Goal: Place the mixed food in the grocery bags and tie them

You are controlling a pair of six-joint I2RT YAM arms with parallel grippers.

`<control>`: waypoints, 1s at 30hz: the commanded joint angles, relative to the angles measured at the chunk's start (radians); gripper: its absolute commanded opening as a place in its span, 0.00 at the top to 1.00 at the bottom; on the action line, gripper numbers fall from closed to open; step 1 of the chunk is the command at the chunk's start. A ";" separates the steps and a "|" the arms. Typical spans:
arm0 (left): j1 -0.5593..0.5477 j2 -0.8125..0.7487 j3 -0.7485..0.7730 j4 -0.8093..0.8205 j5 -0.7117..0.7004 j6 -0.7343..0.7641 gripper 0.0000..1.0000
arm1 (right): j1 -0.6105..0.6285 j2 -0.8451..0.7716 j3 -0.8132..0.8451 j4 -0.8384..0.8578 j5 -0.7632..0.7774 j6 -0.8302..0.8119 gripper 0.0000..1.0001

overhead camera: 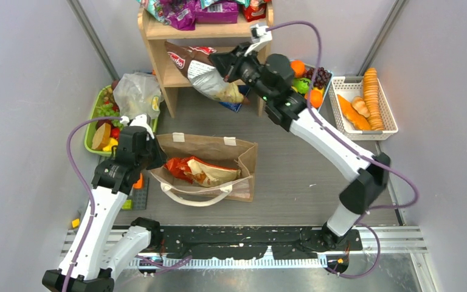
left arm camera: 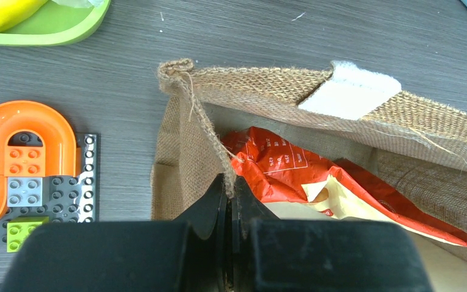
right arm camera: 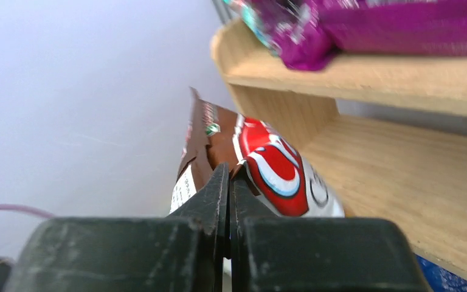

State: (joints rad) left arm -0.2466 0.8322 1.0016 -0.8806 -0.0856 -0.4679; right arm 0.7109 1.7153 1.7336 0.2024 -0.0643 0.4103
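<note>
Left claw (left arm camera: pixel 228 188): I see it pinched shut on the frayed rim of the burlap tote (left arm camera: pixel 255 82), at the tote's left corner.
Right claw (right arm camera: pixel 229 173): I have it clamped on the top edge of the brown-white packet (right arm camera: pixel 267 164).
Brown-white packet: tilted at the lower tier of the wooden shelf (overhead camera: pixel 158 55), its far end sticking out past the front.
Burlap tote: mid-table, mouth open, one white loop handle (overhead camera: pixel 194 198) toward the arms.
Red-orange packet (overhead camera: pixel 197 170): lying inside the tote.
Clear plastic bag (overhead camera: pixel 135 92): bunched over the green basket (overhead camera: pixel 91 131), left of the shelf.
Purple packets (overhead camera: pixel 216 12): on the top shelf.
</note>
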 commanded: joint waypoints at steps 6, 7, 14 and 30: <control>0.001 0.019 0.031 0.007 0.010 0.002 1.00 | 0.113 -0.283 -0.072 0.059 -0.082 0.004 0.95; 0.001 0.022 0.035 0.006 0.010 0.002 1.00 | 0.140 -0.301 -0.072 0.044 -0.085 0.003 0.95; 0.001 0.035 0.064 -0.020 -0.010 -0.008 1.00 | 0.262 -0.363 -0.129 0.050 -0.089 0.022 0.95; 0.002 0.061 0.130 -0.094 -0.084 0.000 1.00 | 0.281 -0.474 -0.509 0.146 0.046 0.110 0.95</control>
State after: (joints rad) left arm -0.2466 0.8921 1.0939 -0.9874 -0.1501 -0.4675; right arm 0.9863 1.3605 1.2308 0.2687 -0.1055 0.5602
